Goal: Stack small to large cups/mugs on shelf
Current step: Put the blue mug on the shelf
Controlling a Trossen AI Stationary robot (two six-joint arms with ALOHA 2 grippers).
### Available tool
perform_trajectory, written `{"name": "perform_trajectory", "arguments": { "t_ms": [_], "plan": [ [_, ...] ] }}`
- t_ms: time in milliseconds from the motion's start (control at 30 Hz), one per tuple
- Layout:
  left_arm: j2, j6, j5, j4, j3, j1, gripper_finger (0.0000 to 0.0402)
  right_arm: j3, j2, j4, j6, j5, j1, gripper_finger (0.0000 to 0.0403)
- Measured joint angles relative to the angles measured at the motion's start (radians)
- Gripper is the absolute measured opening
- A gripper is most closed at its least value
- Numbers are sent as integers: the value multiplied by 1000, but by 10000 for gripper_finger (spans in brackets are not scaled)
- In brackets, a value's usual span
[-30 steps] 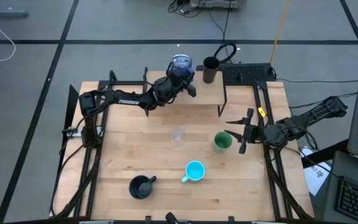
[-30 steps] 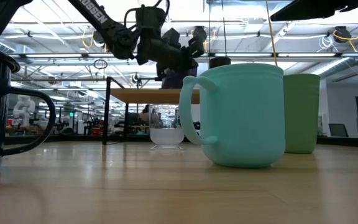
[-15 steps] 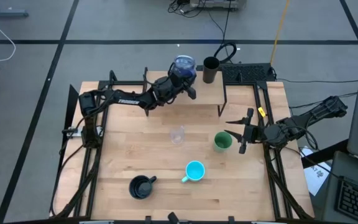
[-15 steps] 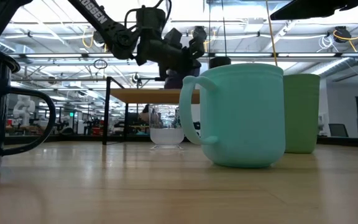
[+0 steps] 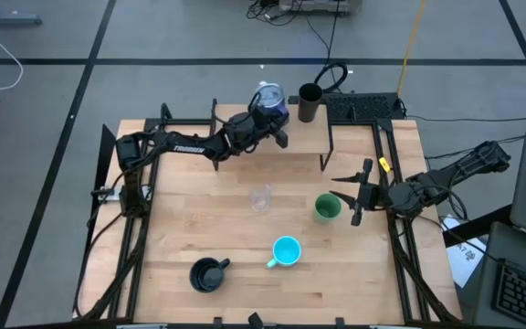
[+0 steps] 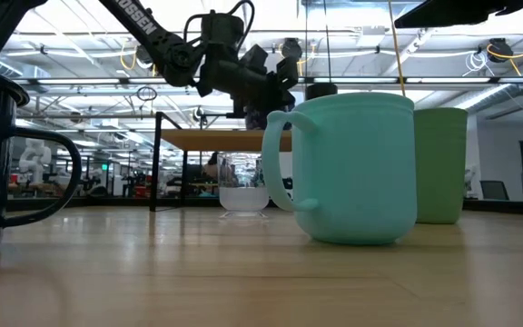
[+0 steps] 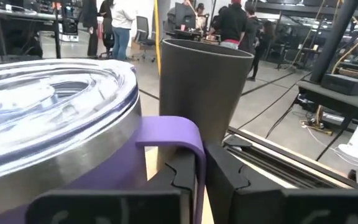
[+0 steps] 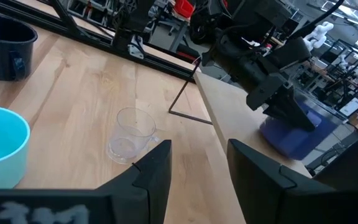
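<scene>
The blue-purple mug (image 5: 268, 99) with its silvery, clear-lidded top stands at the far edge of the light-wood shelf (image 5: 299, 146), beside the black tumbler (image 5: 309, 100). My left gripper (image 5: 275, 117) is shut on the mug. On the tabletop stand the clear glass (image 5: 261, 197), the green cup (image 5: 327, 207), the cyan mug (image 5: 286, 251) and the dark handled mug (image 5: 208, 272). My right gripper (image 5: 348, 196) waits open at the table's right edge, next to the green cup. My left gripper pinches the mug's purple handle (image 7: 199, 174) between its two fingers (image 7: 229, 180). The fingers come in level from the table's left, over the shelf. The mug (image 8: 291, 134) stands upright on the shelf top, as far as the right wrist view shows.
The shelf's thin black legs (image 5: 327, 151) stand on the table's far part. A keyboard (image 5: 363, 107) and cables lie behind the far edge. The table's near left part holds only the dark mug.
My left gripper has turned a little at the wrist while staying over the shelf, and the blue-purple mug in it has shifted slightly with it.
</scene>
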Motion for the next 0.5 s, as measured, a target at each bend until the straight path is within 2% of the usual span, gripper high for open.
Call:
{"name": "perform_trajectory", "arguments": {
  "t_ms": [167, 500],
  "plan": [
    [0, -2, 5, -4, 0, -4, 19, 0, 0, 0, 0, 0, 0, 148],
    [0, -20, 5, -31, 0, -3, 62, 0, 0, 0, 0, 0, 0, 148]
  ]
}}
